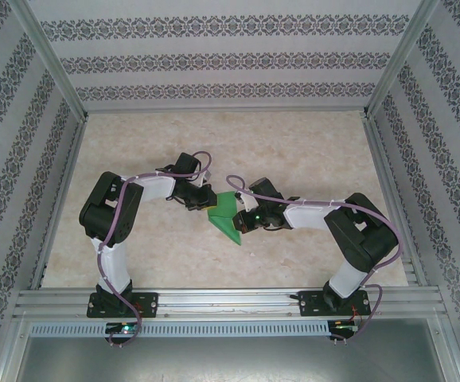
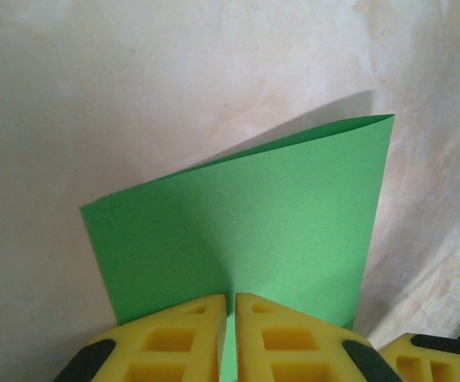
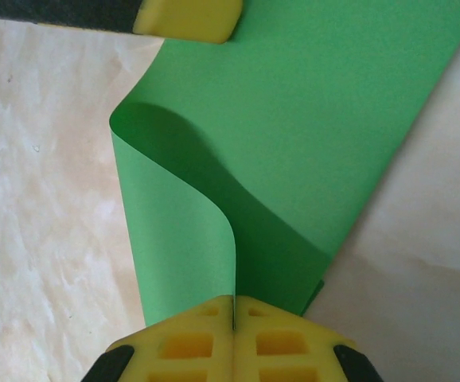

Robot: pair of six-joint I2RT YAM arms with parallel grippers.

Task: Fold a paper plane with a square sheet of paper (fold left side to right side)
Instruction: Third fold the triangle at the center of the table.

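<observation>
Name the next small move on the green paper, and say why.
Probably ease the square sheet of paper down flat onto the table. The left gripper and the right gripper are both shut on it, and the right wrist view shows its bend as a soft open curl, not a crease, so laying it down for pressing seems next.

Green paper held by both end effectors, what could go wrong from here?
The left end effector and right end effector both pinch the green paper; pulling apart could tear it. At the right one the sheet bends in a loose curl, not a crease, so flattening now might crease it crooked. Each grips just an edge, so it may slip.
</observation>
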